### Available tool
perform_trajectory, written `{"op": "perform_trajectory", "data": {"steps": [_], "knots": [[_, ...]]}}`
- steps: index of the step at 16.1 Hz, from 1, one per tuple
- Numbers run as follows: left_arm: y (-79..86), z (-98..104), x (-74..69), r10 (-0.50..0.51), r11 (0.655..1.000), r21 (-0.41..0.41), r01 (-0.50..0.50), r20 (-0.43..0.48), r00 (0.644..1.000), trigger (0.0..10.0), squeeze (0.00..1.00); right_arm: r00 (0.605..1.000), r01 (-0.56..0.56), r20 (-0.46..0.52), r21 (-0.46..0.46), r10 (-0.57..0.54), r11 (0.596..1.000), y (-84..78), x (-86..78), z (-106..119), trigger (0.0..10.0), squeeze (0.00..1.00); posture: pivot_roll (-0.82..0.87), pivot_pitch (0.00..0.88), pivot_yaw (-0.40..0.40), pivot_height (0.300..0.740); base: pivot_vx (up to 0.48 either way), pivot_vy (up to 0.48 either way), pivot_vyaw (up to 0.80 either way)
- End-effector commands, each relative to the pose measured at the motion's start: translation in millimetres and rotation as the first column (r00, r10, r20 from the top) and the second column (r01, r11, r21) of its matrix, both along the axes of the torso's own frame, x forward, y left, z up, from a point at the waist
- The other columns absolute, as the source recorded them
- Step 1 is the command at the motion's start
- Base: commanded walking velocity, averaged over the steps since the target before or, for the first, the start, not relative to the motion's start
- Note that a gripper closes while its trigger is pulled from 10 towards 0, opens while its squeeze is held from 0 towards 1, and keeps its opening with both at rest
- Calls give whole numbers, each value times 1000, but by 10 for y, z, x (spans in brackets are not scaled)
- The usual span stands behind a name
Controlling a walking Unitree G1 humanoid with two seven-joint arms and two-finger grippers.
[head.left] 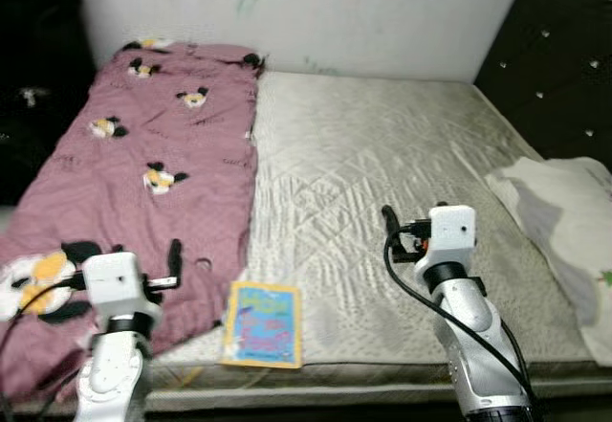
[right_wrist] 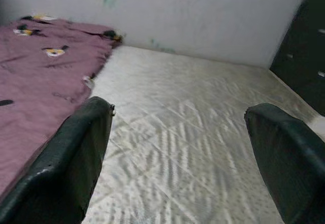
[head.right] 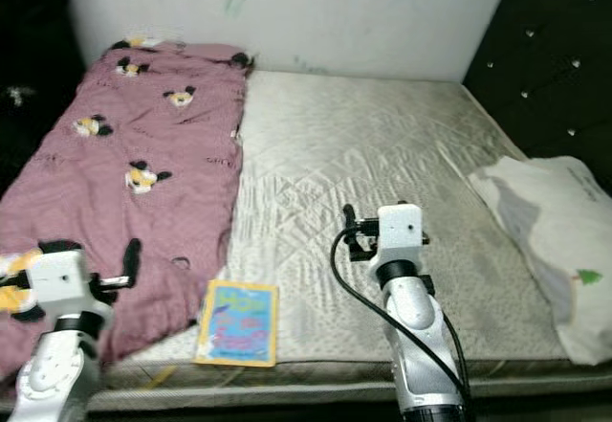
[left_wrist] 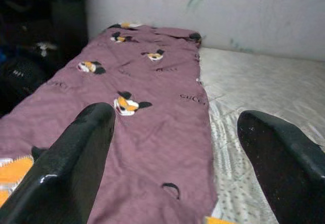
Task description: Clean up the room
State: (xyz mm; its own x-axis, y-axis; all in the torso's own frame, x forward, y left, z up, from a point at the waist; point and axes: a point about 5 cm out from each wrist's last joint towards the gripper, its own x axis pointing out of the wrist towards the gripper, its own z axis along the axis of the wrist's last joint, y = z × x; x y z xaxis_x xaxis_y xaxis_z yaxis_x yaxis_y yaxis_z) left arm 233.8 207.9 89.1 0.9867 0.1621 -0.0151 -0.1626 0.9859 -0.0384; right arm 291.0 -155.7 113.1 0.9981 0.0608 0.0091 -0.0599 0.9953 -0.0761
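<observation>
A mauve blanket (head.left: 143, 164) printed with cartoon mice lies spread over the left half of a bare grey mattress (head.left: 382, 144). A thin book (head.left: 262, 324) with a blue and yellow cover lies flat near the mattress's front edge, beside the blanket's hem. My left gripper (left_wrist: 175, 117) is open, held high over the blanket's near end, just left of the book. My right gripper (right_wrist: 180, 109) is open too, hovering over the bare middle of the mattress with nothing between its fingers.
A white pillow (head.left: 564, 221) lies at the mattress's right edge, below a black tufted headboard (head.left: 559, 54). A pale wall with scribbles (head.left: 363, 11) runs behind the bed. Dark clutter (head.left: 33, 87) stands left of the bed.
</observation>
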Motion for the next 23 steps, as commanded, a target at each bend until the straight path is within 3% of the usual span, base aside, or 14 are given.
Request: {"op": "perform_trajectory", "data": {"steps": [1,4,16,23], "knots": [[-87,10,37,-26,999,-21,26,-3,1000,10000,0,1000,29,-5,-16,-29,999,-104,-16,10,10000,0,-14,29,-48,740,0,480,0],[-77,3,41,-10,999,-35,10,-8,1000,10000,0,1000,20,-8,-32,-20,999,-99,5,12,10000,0,-14,30,-52,740,0,396,0],[-27,-4,62,35,997,-64,-36,-13,999,10000,0,999,-37,-10,9,37,999,3,22,31,10000,0,-11,27,-54,740,0,0,0],[-28,4,67,44,996,-79,-45,-18,999,10000,0,999,-39,-23,4,39,999,-6,8,16,10000,0,-14,49,-58,740,0,0,-360]]}}
